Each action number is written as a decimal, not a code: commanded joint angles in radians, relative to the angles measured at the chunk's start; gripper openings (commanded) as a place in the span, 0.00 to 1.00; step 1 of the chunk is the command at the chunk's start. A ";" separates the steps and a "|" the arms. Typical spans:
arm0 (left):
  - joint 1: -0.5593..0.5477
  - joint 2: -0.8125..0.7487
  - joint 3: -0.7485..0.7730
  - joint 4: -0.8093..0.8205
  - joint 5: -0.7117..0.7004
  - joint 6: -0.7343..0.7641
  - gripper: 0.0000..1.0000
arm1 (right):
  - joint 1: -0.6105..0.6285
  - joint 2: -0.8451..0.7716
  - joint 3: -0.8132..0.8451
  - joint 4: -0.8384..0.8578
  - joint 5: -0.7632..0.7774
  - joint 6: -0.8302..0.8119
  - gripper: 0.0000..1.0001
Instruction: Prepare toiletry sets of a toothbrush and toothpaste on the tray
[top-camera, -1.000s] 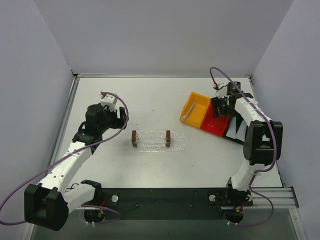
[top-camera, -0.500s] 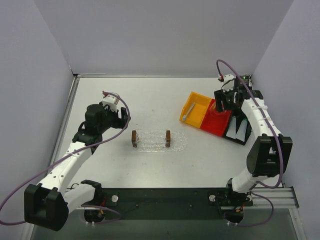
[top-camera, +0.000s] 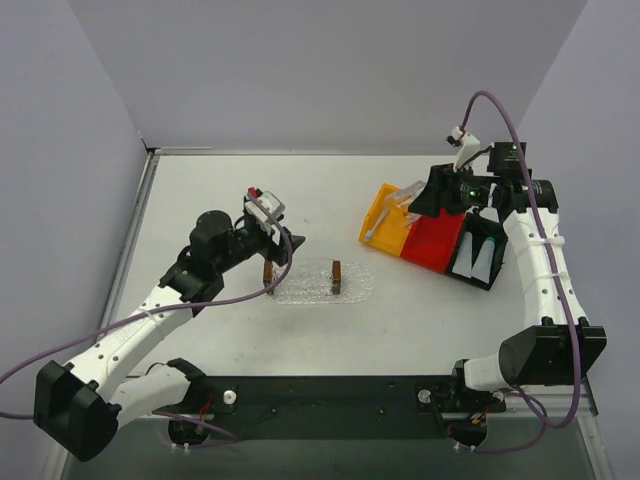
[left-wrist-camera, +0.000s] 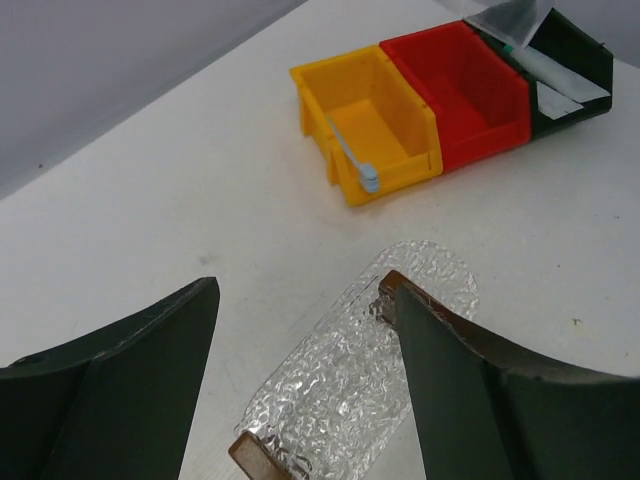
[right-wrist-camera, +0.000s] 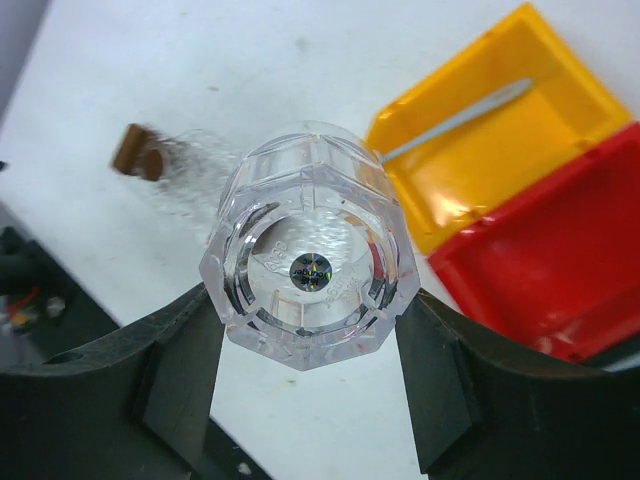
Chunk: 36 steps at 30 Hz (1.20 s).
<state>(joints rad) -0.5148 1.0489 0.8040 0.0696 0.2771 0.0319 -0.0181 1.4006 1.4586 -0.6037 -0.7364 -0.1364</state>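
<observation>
The transparent bumpy tray (top-camera: 320, 282) (left-wrist-camera: 350, 370) lies mid-table with a brown block at each end. My left gripper (top-camera: 288, 247) (left-wrist-camera: 305, 330) hovers over its left end, open, with nothing between the fingers. One pale toothbrush (top-camera: 374, 232) (left-wrist-camera: 352, 160) (right-wrist-camera: 460, 118) lies in the yellow bin (top-camera: 385, 205). Silvery toothpaste tubes (top-camera: 482, 258) (left-wrist-camera: 550, 75) sit in the black bin. My right gripper (top-camera: 418, 195) (right-wrist-camera: 310, 320) is raised over the yellow and red bins, shut on a clear faceted cup (right-wrist-camera: 312, 245), seen from its base.
The red bin (top-camera: 435, 240) (left-wrist-camera: 470, 90) stands between the yellow bin and the black bin (top-camera: 470, 270). Brown blocks (top-camera: 268, 275) (top-camera: 337, 275) stand on the tray ends. Grey walls close in the table on three sides.
My right arm rose from the red bin with the clear cup and its wrist swung up and outward. My left arm reached rightward to the tray's left end.
</observation>
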 joint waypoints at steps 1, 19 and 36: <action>-0.093 0.023 0.095 0.113 -0.056 0.109 0.81 | 0.012 -0.014 0.017 -0.042 -0.322 0.113 0.09; -0.191 0.109 0.144 0.265 0.062 0.023 0.81 | 0.136 0.009 -0.030 -0.030 -0.785 0.161 0.06; -0.191 0.161 0.098 0.410 0.246 -0.165 0.69 | 0.210 0.061 -0.024 -0.031 -0.862 0.153 0.07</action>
<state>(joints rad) -0.7013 1.1877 0.8963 0.3725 0.4835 -0.0753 0.1677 1.4578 1.4307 -0.6472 -1.4292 0.0299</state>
